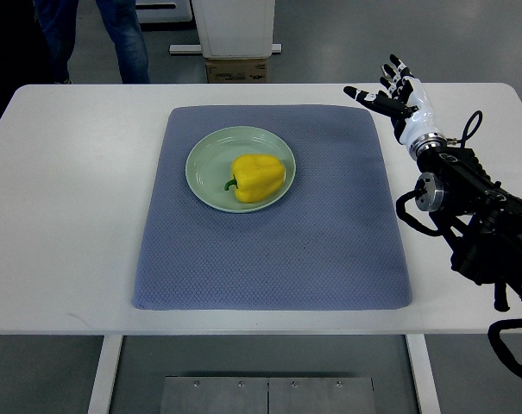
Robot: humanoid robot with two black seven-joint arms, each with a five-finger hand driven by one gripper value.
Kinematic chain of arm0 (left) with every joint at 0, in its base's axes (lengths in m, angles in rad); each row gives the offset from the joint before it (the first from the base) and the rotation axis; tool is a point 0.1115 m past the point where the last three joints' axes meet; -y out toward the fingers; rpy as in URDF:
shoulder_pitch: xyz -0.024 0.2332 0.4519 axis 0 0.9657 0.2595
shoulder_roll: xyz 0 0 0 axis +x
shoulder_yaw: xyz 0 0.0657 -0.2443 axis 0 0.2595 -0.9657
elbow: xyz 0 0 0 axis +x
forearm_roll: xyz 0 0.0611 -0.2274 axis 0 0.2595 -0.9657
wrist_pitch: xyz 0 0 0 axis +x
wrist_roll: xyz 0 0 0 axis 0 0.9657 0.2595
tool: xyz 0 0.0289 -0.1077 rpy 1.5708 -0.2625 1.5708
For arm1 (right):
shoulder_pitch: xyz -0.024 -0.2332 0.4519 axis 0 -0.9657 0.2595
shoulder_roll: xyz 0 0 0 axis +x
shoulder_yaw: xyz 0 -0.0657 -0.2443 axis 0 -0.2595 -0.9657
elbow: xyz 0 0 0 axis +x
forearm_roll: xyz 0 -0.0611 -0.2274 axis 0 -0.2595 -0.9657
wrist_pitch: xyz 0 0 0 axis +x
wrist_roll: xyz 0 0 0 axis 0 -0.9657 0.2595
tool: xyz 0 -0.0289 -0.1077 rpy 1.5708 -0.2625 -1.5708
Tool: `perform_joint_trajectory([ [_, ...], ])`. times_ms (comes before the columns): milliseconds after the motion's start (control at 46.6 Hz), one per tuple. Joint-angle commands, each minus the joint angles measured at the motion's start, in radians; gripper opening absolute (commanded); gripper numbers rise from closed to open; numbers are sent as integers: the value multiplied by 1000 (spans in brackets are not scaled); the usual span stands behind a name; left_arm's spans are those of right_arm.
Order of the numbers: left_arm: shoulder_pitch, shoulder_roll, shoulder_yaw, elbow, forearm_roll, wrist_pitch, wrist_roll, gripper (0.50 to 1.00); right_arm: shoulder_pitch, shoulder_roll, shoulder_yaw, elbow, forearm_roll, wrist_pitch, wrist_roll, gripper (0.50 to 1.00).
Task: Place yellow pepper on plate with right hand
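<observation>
The yellow pepper [258, 177] lies on its side on the pale green plate [204, 159], green stem pointing left. The plate sits on the upper middle of a blue-grey mat [269, 250]. My right hand [392, 93] hovers over the mat's far right corner, well to the right of the plate, with its fingers spread and holding nothing. Its black arm [472, 207] comes in from the right edge. The left arm does not show.
The mat covers the middle of a white table [62, 216]. Beyond the far edge stand a person's legs in jeans [122, 39], a white pedestal [235, 26] and a cardboard box [236, 69].
</observation>
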Motion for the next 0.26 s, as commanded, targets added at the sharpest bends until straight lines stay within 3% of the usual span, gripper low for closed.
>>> perform_joint_trajectory([
  [0,0,0,0,-1,0,0,0,1000,-4,5,31,-9,0,-4,1,1000],
  [236,0,0,0,1,0,0,0,1000,-47,15,69,-12,0,-4,2,1000],
])
